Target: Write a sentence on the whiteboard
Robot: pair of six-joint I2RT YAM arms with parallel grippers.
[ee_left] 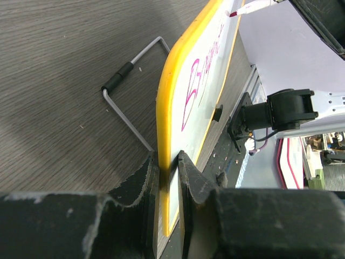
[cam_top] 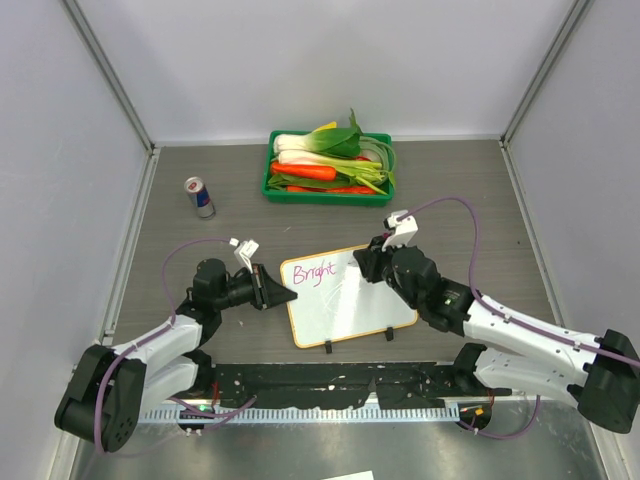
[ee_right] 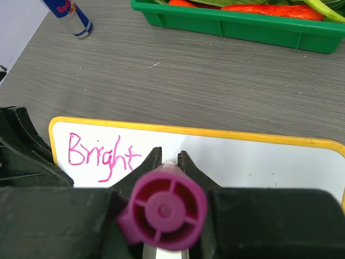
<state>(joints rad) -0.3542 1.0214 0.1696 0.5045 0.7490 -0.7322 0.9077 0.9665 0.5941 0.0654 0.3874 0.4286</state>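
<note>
My left end effector (ee_left: pixel 168 162) is closed on the whiteboard's (cam_top: pixel 355 305) rim, pinning it on the bench (cam_top: pixel 470 200) between my arms; my right end effector (ee_right: pixel 168 157) grips the marker (ee_right: pixel 164 208). The sentence (ee_right: pixel 99 154) reads only "Bright": I'd leave a gap and press evenly.

The grey wood-grain surface (cam_top: pixel 480 200) looks matt. In the matt black plastic left pincer (ee_left: pixel 168 162), the white rectangular yellow-rimmed whiteboard (cam_top: pixel 350 300) is smooth and glossy. In the right pincer (ee_right: pixel 168 156), the purple plastic marker (ee_right: pixel 164 208) looks satin.
</note>
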